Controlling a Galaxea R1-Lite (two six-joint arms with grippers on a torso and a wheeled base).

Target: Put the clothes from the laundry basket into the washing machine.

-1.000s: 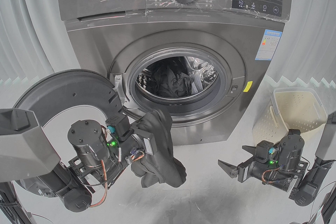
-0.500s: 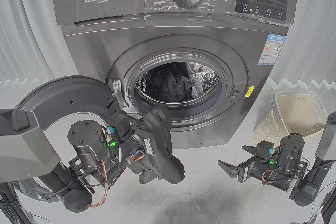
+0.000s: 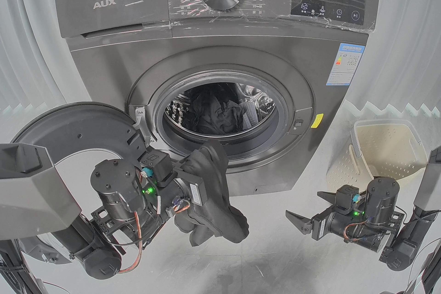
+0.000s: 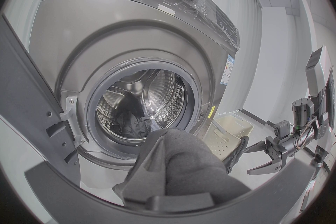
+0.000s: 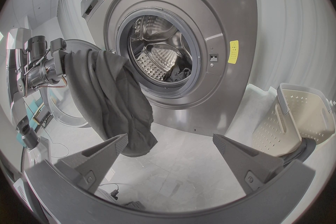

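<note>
A dark grey garment [image 3: 216, 198] is clamped in the left gripper [image 3: 187, 185] and draped below it, the right gripper [image 3: 303, 204] is held wide open, gripping nothing, the cream laundry basket [image 3: 390, 148] is seen just behind it, and farther ahead of both grippers the washing machine [image 3: 115, 60] is seen with its door [image 3: 69, 125] swung open and dark clothes [image 3: 216, 109] lying inside.

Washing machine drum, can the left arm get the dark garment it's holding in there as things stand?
Probably yes. The door is swung wide open, the drum mouth is unobstructed, and the left gripper holds the dark garment just before its lower rim.
</note>
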